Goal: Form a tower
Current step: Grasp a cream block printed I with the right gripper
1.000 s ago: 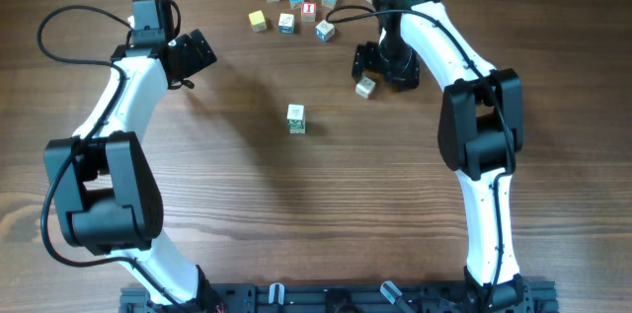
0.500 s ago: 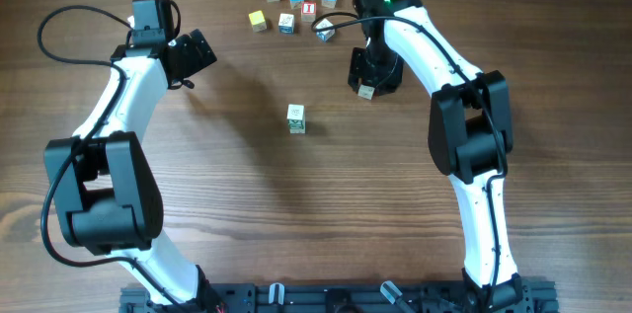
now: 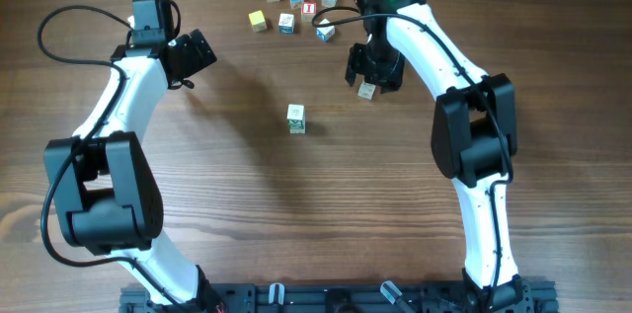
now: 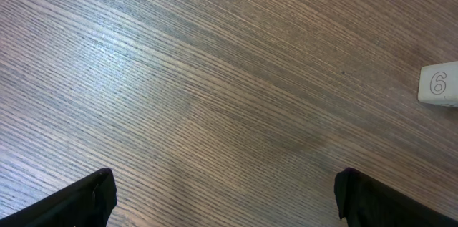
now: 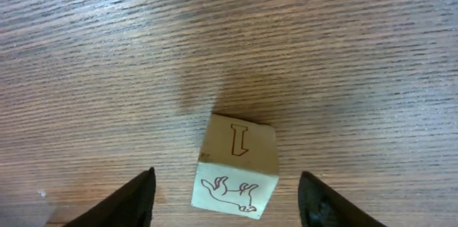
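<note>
**right arm hovers over the next cube**

since a second ago the right gripper (image 3: 370, 78) has swung a little toward the tower (image 3: 295, 118) and come over a tan cube (image 5: 236, 164). the cube itself lies about where it did. the left arm has not shifted.

the tower stands alone on the table (image 3: 296, 214). it is a narrow pale stack with green print, and from above i cannot count its cubes. the tan cube lies to the tower's right and a bit beyond it, well apart. more loose cubes (image 3: 286, 22) are scattered farther beyond the tower, near the table's far edge.

the right fingers (image 5: 136, 198) are spread on either side of the tan cube, with a gap on each side, so nothing is gripped yet. the left gripper (image 3: 197, 53) sits well to the tower's left, fingers spread wide over bare wood.

my reading is that the job is early. the stack is low, many cubes are left, and this one is not yet lifted.

the tan cube is plain wood with sharp edges. it has an animal outline on top and a brown numeral on its side. the table is matte, straight-grained brown wood.
</note>
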You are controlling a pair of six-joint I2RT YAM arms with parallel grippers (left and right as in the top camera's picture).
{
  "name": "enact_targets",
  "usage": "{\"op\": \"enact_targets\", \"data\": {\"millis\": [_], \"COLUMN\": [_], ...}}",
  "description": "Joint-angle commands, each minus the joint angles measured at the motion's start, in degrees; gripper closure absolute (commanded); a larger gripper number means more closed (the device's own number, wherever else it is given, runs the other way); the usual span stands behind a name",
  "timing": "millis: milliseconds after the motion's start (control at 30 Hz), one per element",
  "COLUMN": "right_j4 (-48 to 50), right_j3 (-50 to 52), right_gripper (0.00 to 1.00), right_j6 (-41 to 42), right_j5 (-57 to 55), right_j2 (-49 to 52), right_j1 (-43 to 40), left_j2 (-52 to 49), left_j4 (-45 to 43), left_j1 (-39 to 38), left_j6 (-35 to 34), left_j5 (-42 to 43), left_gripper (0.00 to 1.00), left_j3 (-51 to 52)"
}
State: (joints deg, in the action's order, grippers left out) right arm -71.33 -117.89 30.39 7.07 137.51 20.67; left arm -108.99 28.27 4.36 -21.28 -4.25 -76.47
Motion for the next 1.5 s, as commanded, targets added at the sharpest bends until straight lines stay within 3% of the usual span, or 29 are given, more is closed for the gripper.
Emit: {"op": "enact_targets", "data": {"millis": [0, 267, 400, 633, 1300, 1467], "right_j4": [0.0, 1.2, 1.7, 3.9, 3.4, 3.3], "right_j3": [0.4, 1.3, 1.4, 1.4, 1.4, 1.4], "right_gripper": [0.43, 0.47, 0.60, 0.60, 0.64, 0.64], "right_j6": [1.8, 2.8, 2.6, -6.4, -6.7, -10.9], "right_j5": [-2.8, -6.5, -6.5, -6.4, -6.4, -6.4], "right_j2": [-2.0, -2.0, -2.0, -2.0, -2.0, -2.0], "right_j1": [1.8, 2.3, 2.3, 2.3, 2.3, 2.3], "left_j2": [-0.5, -0.5, -0.5, -0.5, -0.5, -0.5], "left_j4": [0.0, 0.0, 0.0, 0.0, 0.0, 0.0], "left_j1": [0.1, 0.1, 0.1, 0.1, 0.1, 0.1], "left_j6": [0.3, 0.3, 0.3, 0.3, 0.3, 0.3], "left_j5": [-0.3, -0.3, -0.3, -0.3, -0.3, -0.3], "left_gripper": [0.00, 0.00, 0.00, 0.00, 0.00, 0.00], "left_j3": [-0.6, -0.6, -0.6, -0.6, -0.6, -0.6]}}
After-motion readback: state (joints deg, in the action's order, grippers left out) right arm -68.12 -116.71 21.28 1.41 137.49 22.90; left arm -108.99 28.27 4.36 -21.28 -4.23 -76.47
